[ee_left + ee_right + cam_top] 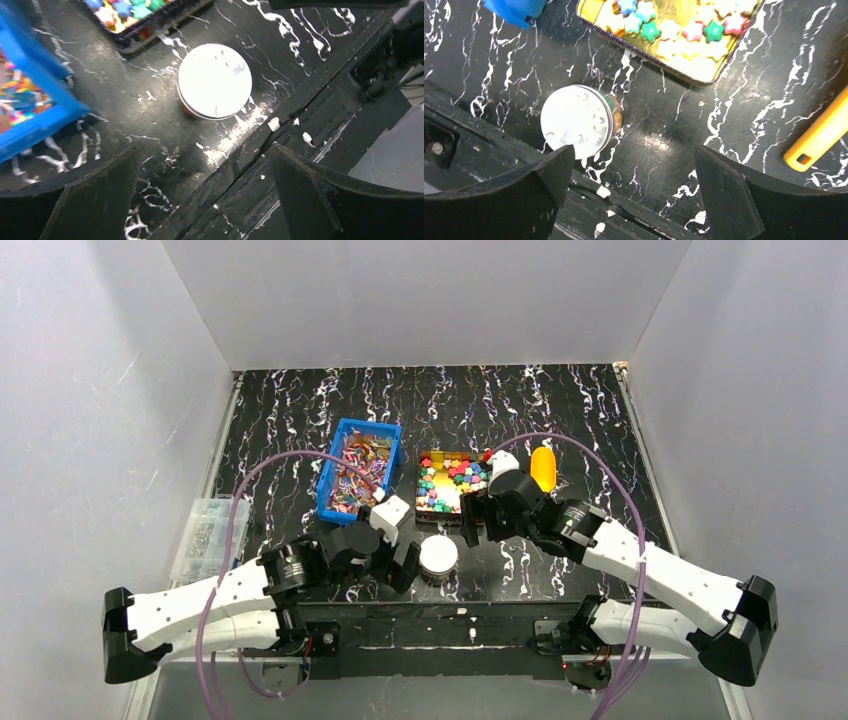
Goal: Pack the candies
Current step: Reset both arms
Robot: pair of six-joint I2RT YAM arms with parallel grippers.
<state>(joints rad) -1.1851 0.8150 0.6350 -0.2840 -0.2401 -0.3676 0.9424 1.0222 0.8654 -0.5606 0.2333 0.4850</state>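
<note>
Flat shiny-wrapped candies fill a blue bin [357, 469]. Chunky star-shaped candies [455, 478] lie in a gold tray [447, 507], also in the right wrist view [684, 60]. A small round jar with a white lid [438, 558] stands near the table's front edge, with candy showing through its side [615, 107]. It also shows in the left wrist view [214, 81]. My left gripper [396, 565] is open and empty just left of the jar. My right gripper [478, 519] is open and empty, above and right of the jar.
A yellow-handled tool [542, 467] lies right of the tray, also in the right wrist view [819, 135]. A clear box of small parts [203, 533] sits off the table's left edge. White walls enclose the black marbled table [560, 410].
</note>
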